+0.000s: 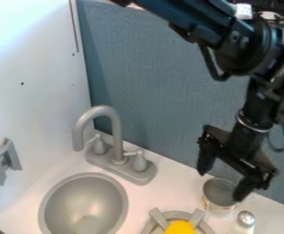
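Observation:
My gripper [226,177] hangs at the right, over the counter near the blue-grey back wall, with its two black fingers spread apart. Nearest to it is an open grey-topped can [216,203] with a pale label, upright on the counter. One finger is to the left of the can and above it in the view; the other overlaps the can's right edge. Whether they touch is unclear. A silver-capped shaker [246,219] stands to the can's right. At the bottom edge, a yellow object [179,227] sits on a grey round stove burner [150,227].
A grey sink basin [83,206] is set in the white counter [171,176] at the lower left. Behind it rises a grey faucet [116,132] with two handles. A grey bracket [3,161] is fixed to the white left wall.

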Available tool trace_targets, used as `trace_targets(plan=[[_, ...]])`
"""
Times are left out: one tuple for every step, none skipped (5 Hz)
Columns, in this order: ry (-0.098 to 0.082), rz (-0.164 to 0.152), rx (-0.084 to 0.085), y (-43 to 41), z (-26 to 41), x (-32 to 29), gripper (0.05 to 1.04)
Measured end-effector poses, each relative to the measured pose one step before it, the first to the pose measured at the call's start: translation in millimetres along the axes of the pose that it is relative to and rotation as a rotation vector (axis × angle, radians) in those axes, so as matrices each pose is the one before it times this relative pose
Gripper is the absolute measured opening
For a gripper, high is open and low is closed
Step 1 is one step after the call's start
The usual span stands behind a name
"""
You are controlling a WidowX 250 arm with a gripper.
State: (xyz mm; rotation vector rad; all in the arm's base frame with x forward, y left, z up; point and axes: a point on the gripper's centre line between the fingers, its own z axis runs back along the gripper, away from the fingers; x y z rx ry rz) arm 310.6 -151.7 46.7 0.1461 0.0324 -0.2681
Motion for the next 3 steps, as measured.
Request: trace_targets(plan=[[-0.0009, -0.0116, -0.0009, -3.31, 0.4, -0.68, 1.001], [-0.0004, -0.0006, 0.0013, 0.21, 0.0, 0.07, 1.0], [0.0004, 0.0006, -0.0013, -0.21, 0.0, -0.07, 1.0]])
